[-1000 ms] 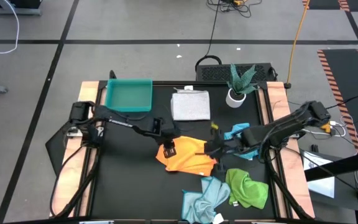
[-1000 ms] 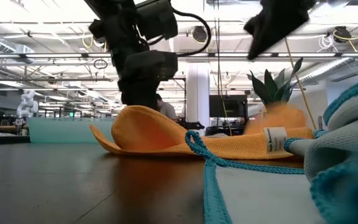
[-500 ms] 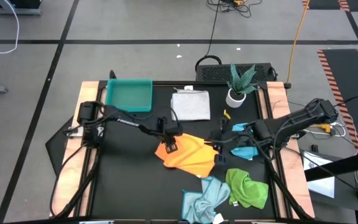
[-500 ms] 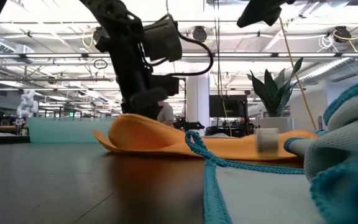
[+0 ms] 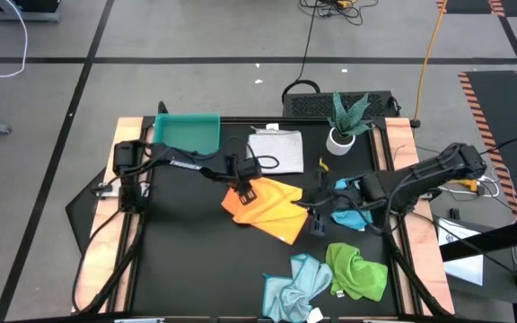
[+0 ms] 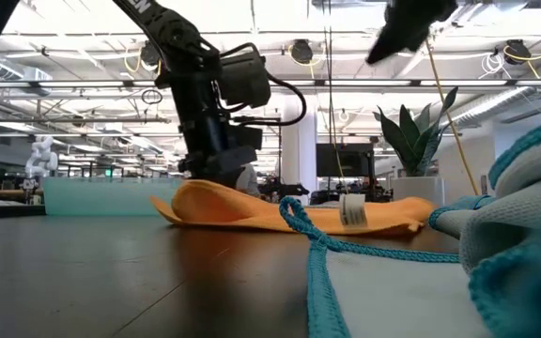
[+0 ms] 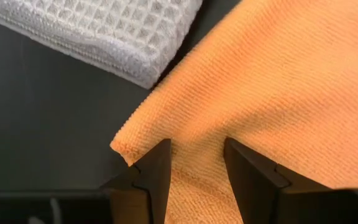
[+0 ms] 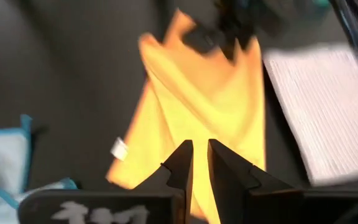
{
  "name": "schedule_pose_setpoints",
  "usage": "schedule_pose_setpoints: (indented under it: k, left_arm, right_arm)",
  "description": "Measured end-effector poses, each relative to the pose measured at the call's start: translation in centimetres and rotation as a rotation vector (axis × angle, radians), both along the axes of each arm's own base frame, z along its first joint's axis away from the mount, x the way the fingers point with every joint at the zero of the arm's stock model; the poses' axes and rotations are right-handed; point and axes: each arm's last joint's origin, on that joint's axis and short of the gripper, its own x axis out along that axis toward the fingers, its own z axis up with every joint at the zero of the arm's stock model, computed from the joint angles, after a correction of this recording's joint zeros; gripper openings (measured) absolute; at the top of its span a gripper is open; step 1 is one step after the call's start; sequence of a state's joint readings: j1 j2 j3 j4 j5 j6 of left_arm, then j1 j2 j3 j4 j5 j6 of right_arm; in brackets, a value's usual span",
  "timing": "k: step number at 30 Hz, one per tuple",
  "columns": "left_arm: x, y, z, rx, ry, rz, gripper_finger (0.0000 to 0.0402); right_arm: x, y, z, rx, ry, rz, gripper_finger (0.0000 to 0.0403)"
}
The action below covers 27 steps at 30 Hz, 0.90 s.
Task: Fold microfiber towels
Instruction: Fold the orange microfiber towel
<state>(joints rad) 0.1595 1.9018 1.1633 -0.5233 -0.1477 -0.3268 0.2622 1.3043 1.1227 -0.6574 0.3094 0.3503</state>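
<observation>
Orange towel (image 5: 267, 205) now lies flatter mid-worktop; left gripper (image 7: 194, 163) fingers stand part open at its corner beside the white towel (image 5: 276, 151), right gripper (image 5: 314, 208) has let go, fingers nearly closed; folding can start.

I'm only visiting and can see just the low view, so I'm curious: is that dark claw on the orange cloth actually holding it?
Observer: No. Its wrist view shows the left gripper part open over the orange towel by its edge, close to a corner.
Operator: And the dark shape up top?
Observer: That is the right gripper, above the same towel, fingers almost together with nothing between them.
Operator: Is any cloth folded yet?
Observer: From above, a white-grey towel lies as a neat rectangle beside the teal tray.
</observation>
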Motion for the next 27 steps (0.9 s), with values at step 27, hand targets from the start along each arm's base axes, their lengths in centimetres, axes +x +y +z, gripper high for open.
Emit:
schedule_pose_setpoints:
  k: [27]
  left_arm:
    - [-2.2, -3.0, 6.8, 0.012, -0.124, 0.031, 0.0152]
  right_arm:
    - [-3.0, -12.4, -11.4, 0.656, 0.038, -0.275, 0.0106]
